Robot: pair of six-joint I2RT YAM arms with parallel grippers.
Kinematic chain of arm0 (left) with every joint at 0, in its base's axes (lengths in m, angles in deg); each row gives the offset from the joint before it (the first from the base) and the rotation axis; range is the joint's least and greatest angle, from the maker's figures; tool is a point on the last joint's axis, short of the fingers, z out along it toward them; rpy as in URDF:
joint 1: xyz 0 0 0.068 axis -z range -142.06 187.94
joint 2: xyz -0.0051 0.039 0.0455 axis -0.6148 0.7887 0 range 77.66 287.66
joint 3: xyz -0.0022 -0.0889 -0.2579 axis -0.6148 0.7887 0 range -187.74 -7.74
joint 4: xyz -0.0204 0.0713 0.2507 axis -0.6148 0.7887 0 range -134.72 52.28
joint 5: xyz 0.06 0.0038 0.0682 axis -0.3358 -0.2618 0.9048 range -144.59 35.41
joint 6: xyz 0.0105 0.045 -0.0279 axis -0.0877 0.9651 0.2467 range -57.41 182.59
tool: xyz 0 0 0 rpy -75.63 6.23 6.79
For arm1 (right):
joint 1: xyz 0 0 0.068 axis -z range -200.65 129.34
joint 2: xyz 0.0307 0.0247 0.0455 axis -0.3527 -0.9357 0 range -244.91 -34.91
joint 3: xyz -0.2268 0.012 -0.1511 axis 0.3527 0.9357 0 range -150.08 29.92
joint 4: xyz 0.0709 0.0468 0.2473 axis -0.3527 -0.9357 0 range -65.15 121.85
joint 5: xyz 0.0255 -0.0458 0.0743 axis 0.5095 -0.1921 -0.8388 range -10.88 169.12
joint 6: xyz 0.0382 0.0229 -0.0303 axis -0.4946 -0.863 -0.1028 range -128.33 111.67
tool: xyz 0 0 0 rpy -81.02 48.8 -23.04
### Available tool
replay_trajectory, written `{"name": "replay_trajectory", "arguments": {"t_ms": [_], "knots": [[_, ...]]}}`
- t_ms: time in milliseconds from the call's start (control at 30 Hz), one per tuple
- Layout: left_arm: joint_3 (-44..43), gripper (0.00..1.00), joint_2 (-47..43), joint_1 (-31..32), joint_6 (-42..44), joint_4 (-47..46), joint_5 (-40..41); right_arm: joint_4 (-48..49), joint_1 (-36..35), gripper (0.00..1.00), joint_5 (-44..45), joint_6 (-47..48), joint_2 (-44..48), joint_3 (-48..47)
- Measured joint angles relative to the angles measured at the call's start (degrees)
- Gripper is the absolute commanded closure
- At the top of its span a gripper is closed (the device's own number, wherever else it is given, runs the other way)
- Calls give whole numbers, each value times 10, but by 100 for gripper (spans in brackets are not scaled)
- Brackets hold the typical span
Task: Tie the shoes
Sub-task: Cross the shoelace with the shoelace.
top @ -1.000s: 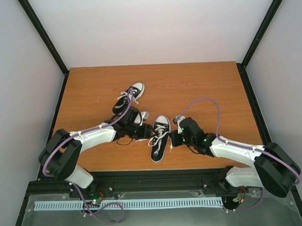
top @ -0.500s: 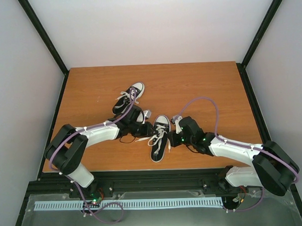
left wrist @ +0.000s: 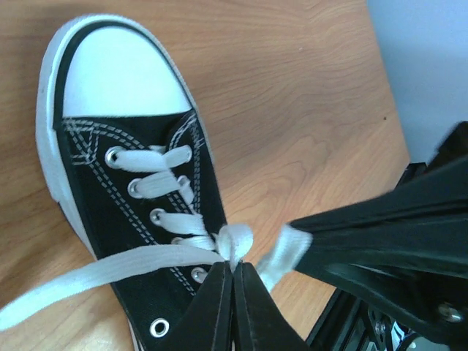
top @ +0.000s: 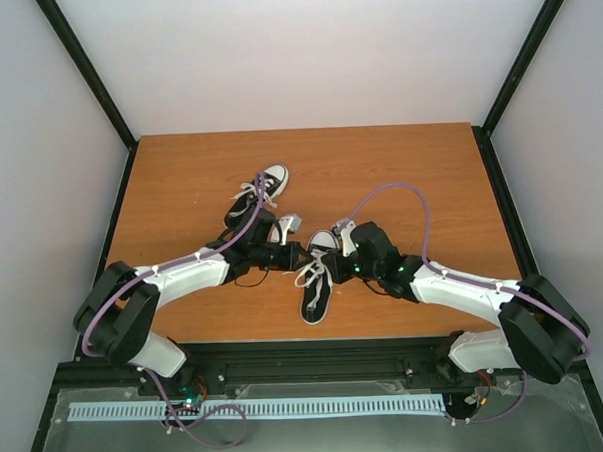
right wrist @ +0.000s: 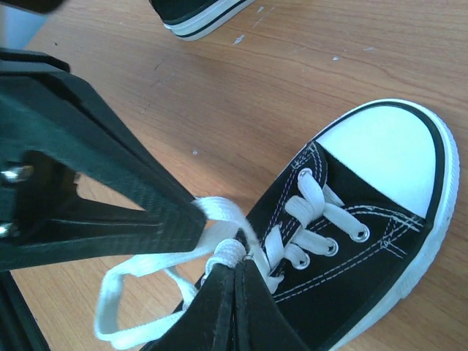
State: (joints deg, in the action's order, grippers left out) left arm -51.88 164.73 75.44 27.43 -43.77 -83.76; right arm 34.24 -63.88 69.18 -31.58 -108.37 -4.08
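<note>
left gripper [left wrist: 233, 268]: clamped on the lace [left wrist: 235, 238], right at its fingertips
right gripper [right wrist: 235, 268]: pinching the lace too, tips beside the left's
shoe [left wrist: 95, 183]: just beyond both tips

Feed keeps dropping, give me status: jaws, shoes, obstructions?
Both jaws shut, each pinching lace at the near shoe. No finished bow yet. Far shoe lies apart, nothing blocking.

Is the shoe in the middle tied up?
Untied. No bow shows on the shoe; the left gripper and right gripper each pinch its white lace, and a long end trails loose.
</note>
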Motion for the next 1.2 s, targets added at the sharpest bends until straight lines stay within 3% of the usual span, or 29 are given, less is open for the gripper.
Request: {"name": "replay_trajectory", "arguments": {"t_ms": [667,1200], "knots": [[17,99,-18,0,46,-14,-11,26,-27,97,-21,-4,-72,-13],[32,99,-18,2,78,-9,-40,54,-28,97,22,-45,-93,-8]]}}
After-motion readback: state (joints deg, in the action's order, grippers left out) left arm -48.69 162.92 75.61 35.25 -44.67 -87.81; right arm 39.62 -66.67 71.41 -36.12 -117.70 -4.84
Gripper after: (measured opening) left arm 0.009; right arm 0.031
